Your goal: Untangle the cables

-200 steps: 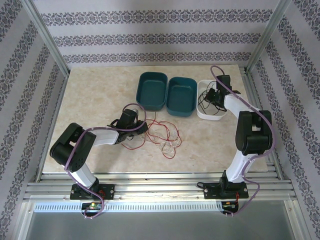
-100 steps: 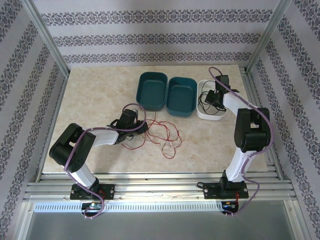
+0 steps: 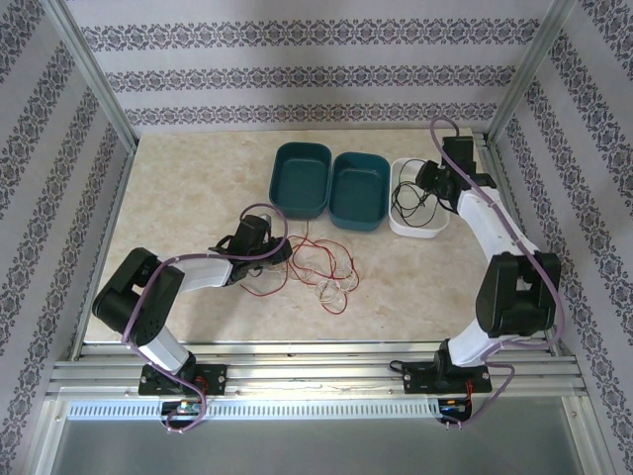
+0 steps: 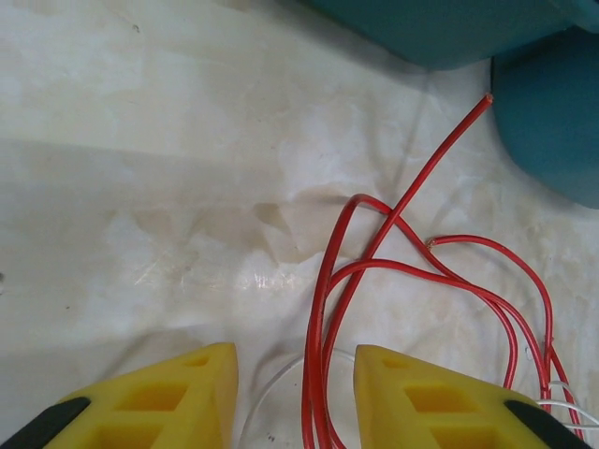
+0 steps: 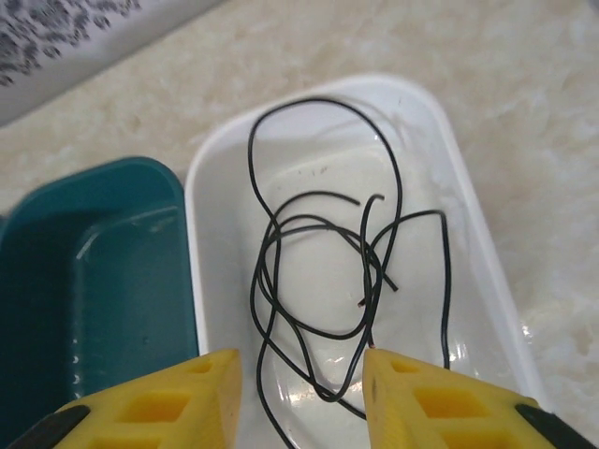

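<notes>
The counter carries a white tray with a black cable coiled inside, under the right pincer, whose jaws stand partly apart, gripping nothing. The left pincer, likewise partly open, straddles loose red cable strands lying on the counter.

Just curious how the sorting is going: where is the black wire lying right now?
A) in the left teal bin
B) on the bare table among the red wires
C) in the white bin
C: the black wire lies looped on the floor of the white bin, inside its rim.
</notes>
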You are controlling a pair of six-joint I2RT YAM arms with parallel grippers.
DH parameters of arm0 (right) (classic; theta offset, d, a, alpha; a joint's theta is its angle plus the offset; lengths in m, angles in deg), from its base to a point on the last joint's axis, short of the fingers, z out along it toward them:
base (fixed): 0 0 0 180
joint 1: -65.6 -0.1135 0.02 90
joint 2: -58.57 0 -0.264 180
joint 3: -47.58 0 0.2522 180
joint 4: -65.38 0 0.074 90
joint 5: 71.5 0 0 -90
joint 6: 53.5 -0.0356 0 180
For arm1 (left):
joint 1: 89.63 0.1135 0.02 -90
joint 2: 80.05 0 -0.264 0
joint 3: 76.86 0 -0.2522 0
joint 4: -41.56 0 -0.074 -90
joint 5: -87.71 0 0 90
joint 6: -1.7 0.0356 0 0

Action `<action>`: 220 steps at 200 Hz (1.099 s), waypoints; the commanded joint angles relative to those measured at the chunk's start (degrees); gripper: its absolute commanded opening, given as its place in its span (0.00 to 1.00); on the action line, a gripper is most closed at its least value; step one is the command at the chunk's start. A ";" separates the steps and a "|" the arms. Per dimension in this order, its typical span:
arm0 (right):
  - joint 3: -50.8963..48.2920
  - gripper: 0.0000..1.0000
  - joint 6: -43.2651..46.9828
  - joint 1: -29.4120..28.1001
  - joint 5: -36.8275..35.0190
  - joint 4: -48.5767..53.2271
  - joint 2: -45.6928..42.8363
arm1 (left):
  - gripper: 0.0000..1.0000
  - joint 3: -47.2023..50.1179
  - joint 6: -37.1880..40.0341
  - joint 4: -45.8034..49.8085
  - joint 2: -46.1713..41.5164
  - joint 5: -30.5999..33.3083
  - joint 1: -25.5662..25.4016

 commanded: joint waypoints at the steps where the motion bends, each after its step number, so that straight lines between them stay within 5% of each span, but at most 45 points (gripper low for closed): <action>1: -1.55 0.40 0.82 0.10 -1.00 1.87 -4.32 | 0.38 -0.02 1.82 2.89 -2.03 1.92 -0.44; 45: -5.03 0.41 1.28 -3.35 -0.41 1.24 -11.73 | 0.38 -0.73 2.98 4.53 -2.40 2.19 -0.44; 97: -9.35 0.41 0.60 -15.06 -3.62 3.96 -16.30 | 0.39 -2.93 4.98 8.40 -2.66 1.76 -0.44; 171: -16.01 0.41 -7.30 -30.49 -4.19 5.03 -16.01 | 0.38 -7.17 6.81 10.85 -1.14 -0.03 -0.37; 220: -17.16 0.41 -9.66 -34.32 -2.83 6.26 -11.75 | 0.37 -9.58 7.56 11.73 2.03 -1.11 -0.39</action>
